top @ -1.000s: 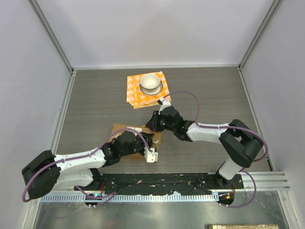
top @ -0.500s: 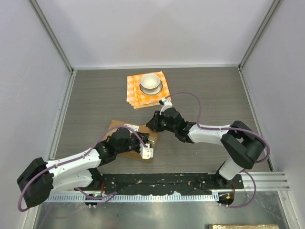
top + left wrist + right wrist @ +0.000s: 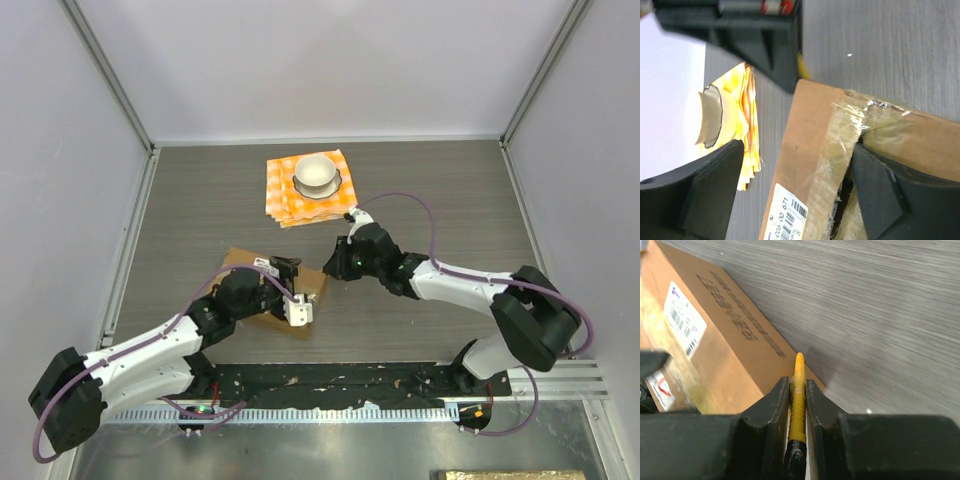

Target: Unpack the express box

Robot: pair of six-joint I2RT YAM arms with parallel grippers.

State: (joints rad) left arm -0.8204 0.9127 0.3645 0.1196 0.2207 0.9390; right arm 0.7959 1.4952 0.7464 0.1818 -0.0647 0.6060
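The express box (image 3: 243,262), brown cardboard with glossy tape and a white barcode label (image 3: 785,215), lies on the table at front centre. My left gripper (image 3: 290,286) stands open over its top. In the left wrist view one of its fingers (image 3: 885,200) is at the torn tape seam (image 3: 840,150), while the other stands off the box's edge, apart from it. My right gripper (image 3: 338,266) is just right of the box, shut on a yellow ribbed tool (image 3: 798,385). The tool's tip points at the box's corner (image 3: 790,375).
An orange checked cloth (image 3: 285,200) with a white bowl (image 3: 317,172) on it lies behind the box. Both show in the left wrist view too, cloth (image 3: 747,120) and bowl (image 3: 710,115). Grey walls enclose the table on three sides.
My left gripper has opened and the box under it has shifted and turned to the left. The right gripper with the yellow tool has drawn back to the right, off the box.
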